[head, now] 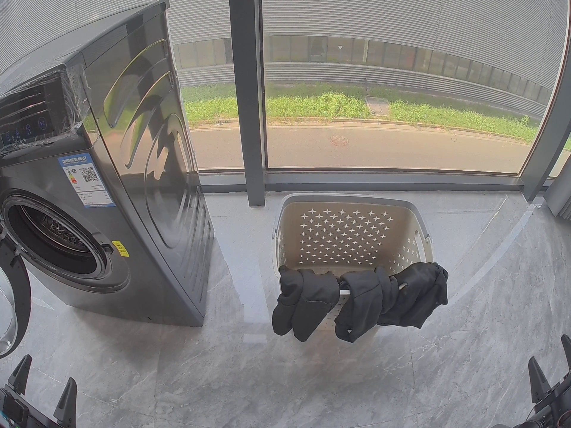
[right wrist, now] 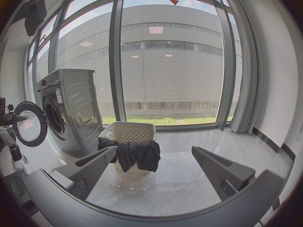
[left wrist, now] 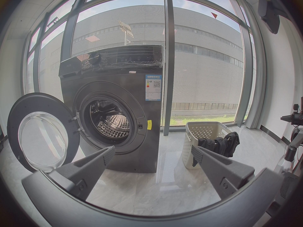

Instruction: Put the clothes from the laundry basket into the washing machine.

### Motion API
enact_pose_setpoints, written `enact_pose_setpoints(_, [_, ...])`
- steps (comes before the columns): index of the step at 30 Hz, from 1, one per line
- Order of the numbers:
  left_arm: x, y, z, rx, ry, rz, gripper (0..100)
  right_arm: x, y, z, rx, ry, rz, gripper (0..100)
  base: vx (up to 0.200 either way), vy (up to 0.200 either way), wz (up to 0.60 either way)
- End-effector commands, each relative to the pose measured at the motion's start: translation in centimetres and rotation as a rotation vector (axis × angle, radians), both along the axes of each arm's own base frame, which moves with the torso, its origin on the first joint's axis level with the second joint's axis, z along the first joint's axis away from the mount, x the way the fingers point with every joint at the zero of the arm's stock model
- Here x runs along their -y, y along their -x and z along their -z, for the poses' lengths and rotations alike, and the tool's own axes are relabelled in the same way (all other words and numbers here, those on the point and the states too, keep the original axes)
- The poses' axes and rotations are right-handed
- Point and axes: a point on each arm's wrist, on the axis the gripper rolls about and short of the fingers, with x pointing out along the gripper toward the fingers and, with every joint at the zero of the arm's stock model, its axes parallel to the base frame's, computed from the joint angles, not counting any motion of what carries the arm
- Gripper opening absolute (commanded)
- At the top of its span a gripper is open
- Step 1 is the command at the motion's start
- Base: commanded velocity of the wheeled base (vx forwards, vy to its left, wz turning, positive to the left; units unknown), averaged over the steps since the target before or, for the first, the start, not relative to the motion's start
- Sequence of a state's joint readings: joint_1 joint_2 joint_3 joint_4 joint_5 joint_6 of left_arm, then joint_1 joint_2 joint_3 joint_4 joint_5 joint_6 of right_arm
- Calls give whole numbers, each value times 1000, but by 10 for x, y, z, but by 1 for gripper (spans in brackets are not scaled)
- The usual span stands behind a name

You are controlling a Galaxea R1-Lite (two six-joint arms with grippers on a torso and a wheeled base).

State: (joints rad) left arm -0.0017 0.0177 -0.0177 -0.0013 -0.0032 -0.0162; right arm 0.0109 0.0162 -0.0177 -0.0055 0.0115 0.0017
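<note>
Marble floor (head: 357, 381) runs under my left gripper (left wrist: 152, 148) and right gripper (right wrist: 153, 148), both spread wide and holding nothing. Ahead, black clothes (head: 363, 304) hang over the near rim of the basket (head: 348, 233). Left of it stands the washer (head: 148, 167), door (left wrist: 41, 133) swung open, with the window (head: 386, 90) beyond.

The washing machine (head: 119, 179) is stood on the grey tiled floor (head: 357, 381) just ahead of the left gripper (head: 47, 371). The laundry basket (head: 348, 236) is set farther ahead, left of the right gripper (head: 548, 351).
</note>
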Motion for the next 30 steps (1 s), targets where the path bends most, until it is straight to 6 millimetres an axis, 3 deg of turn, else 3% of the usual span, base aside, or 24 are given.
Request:
enact_pose_setpoints(1, [0,0,4,3,1,0,100,0,0,5,-1,0,-1,100,0,0,0])
enact_pose_setpoints(16, [0,0,4,3,-1,0,100,0,0,5,-1,0,-1,100,0,0,0])
enact_pose_setpoints(30, [0,0,4,3,1,0,100,0,0,5,-1,0,1,100,0,-171,0])
